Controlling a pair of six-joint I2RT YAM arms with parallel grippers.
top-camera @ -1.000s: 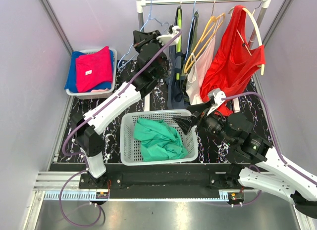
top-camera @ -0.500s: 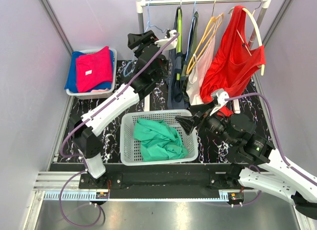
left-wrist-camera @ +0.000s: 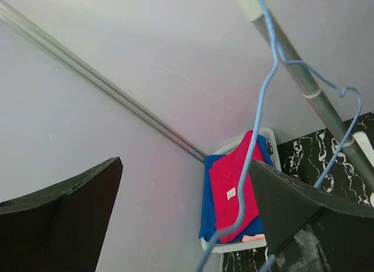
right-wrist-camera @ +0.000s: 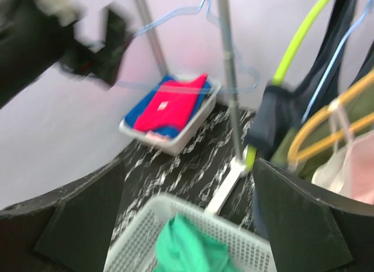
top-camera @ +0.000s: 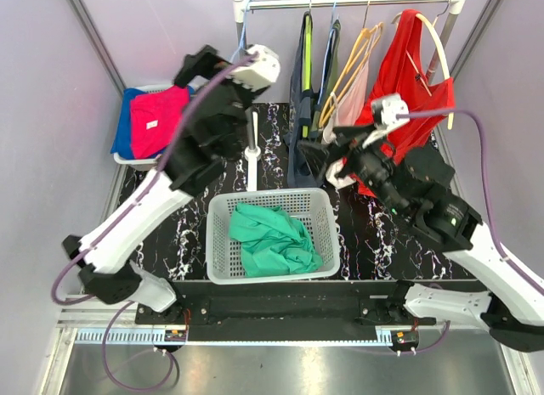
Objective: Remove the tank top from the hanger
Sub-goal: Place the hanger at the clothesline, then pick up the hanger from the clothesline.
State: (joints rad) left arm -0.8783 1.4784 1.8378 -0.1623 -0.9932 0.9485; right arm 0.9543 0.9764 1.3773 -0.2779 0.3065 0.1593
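Observation:
A green tank top [top-camera: 272, 238] lies crumpled in the white basket [top-camera: 217, 242], also visible low in the right wrist view [right-wrist-camera: 190, 245]. A bare blue hanger [left-wrist-camera: 257, 126] hangs by the rack's left post [left-wrist-camera: 310, 90]. My left gripper [left-wrist-camera: 184, 164] is open beside it, and the wire passes close to the right finger without being held. In the top view this gripper [top-camera: 194, 70] is raised at the upper left. My right gripper [top-camera: 325, 144] is open and empty above the basket's far right corner, next to the hanging clothes. Its wrist view [right-wrist-camera: 188, 167] is blurred.
On the rail [top-camera: 340, 2] hang a dark garment on a green hanger [top-camera: 304, 115], a pale top on an orange hanger [top-camera: 348, 106] and a red tank top [top-camera: 399, 98]. A bin [top-camera: 161, 163] of folded red and blue clothes stands at the back left. The rack's white foot [top-camera: 252, 149] runs toward the basket.
My left gripper has opened and let go of the blue hanger, then swung up and left. My right arm has lifted from the basket's right side toward the hanging clothes.

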